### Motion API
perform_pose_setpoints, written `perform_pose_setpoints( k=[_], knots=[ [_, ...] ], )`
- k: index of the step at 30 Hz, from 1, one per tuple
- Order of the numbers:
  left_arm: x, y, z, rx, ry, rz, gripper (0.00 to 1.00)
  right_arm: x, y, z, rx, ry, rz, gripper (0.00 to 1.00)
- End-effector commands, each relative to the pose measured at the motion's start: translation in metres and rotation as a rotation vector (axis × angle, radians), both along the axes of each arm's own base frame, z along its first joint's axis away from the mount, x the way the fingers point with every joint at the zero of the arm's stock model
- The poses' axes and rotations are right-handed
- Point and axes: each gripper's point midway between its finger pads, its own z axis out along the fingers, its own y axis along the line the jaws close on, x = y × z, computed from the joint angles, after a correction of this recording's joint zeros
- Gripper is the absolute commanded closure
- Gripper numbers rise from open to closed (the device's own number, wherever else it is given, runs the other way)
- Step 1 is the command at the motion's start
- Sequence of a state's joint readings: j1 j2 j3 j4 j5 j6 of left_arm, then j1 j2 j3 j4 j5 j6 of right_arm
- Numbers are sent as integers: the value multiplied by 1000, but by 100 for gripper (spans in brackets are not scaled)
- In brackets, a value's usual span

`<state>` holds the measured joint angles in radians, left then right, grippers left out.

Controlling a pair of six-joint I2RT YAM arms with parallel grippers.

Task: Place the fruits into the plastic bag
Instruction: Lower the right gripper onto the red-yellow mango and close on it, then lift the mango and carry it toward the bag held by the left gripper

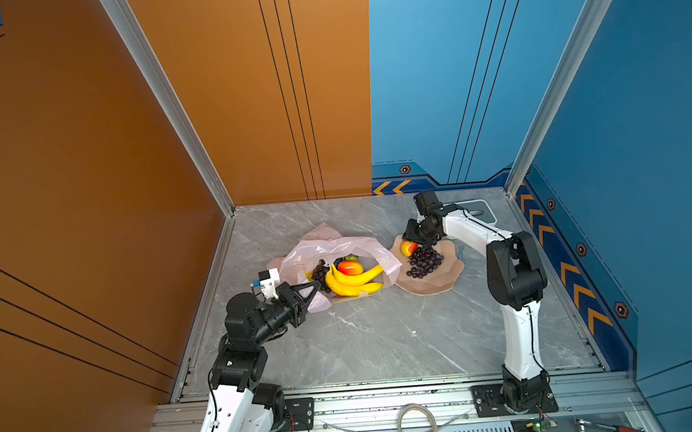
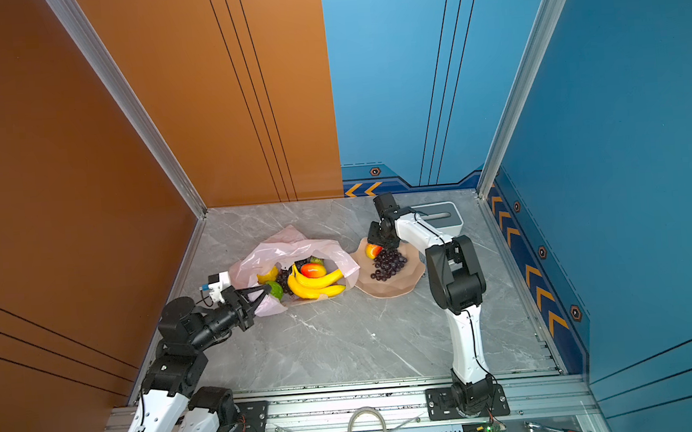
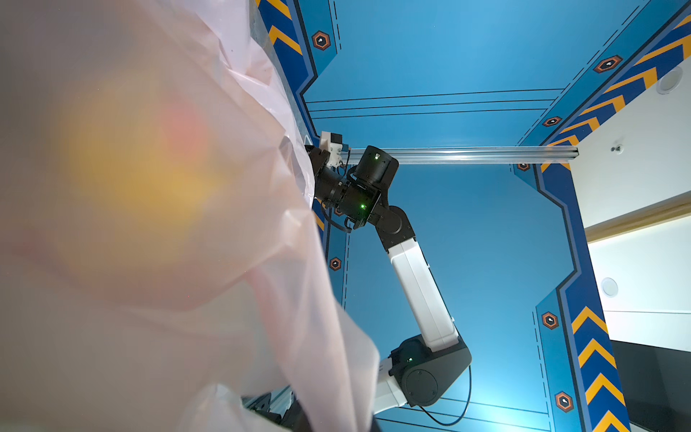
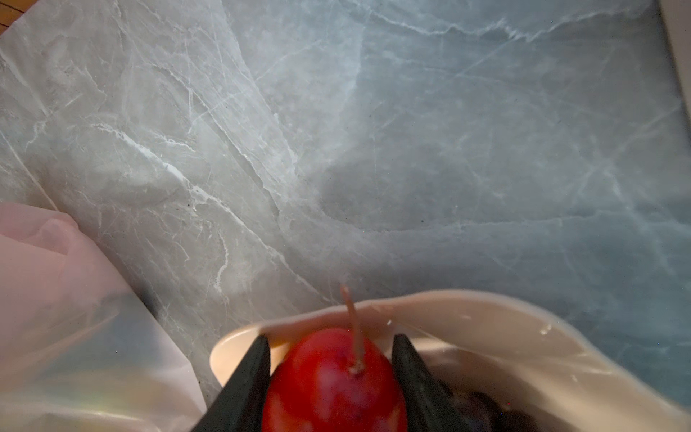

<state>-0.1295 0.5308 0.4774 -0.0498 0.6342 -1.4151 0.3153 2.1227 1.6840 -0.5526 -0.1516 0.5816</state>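
Mango (image 4: 329,381) in the bowl (image 4: 486,310) by the worktop's (image 1: 386,339) far edge looks glossy, light, slippery — right pincer (image 4: 332,338) straddles its middle, grip impossible to tell — left pincer (image 1: 315,286) clamps the flimsy plastic bag (image 1: 325,247).

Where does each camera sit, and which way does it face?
Top views: high above the arms' bases, looking down on the table, left arm and right arm in view.
Left wrist: low beside the plastic bag, facing up at the right arm; own jaws unseen.
Right wrist: above the bowl, facing down; own jaws flank a red fruit.
Shared: both wrist views show the plastic bag.
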Motion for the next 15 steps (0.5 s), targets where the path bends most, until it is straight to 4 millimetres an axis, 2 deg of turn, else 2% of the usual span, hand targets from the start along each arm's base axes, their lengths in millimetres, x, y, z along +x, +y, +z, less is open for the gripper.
perform_pose_setpoints(
  k=[1,5,6,15],
  knots=[
    [-2,0,3,-11,-15,-9,100,3,-3,16,-22,-34,-10,61],
    [-2,0,3,-11,-15,-9,100,0,-3,20,-18,-38,-11,61],
    [-2,0,3,-11,-16,-10,100,-1,-3,35,-7,-67,-10,61],
    [-2,0,4,-14,-20,-11,100,-10,-10,84,45,-143,-21,62]
  ],
)
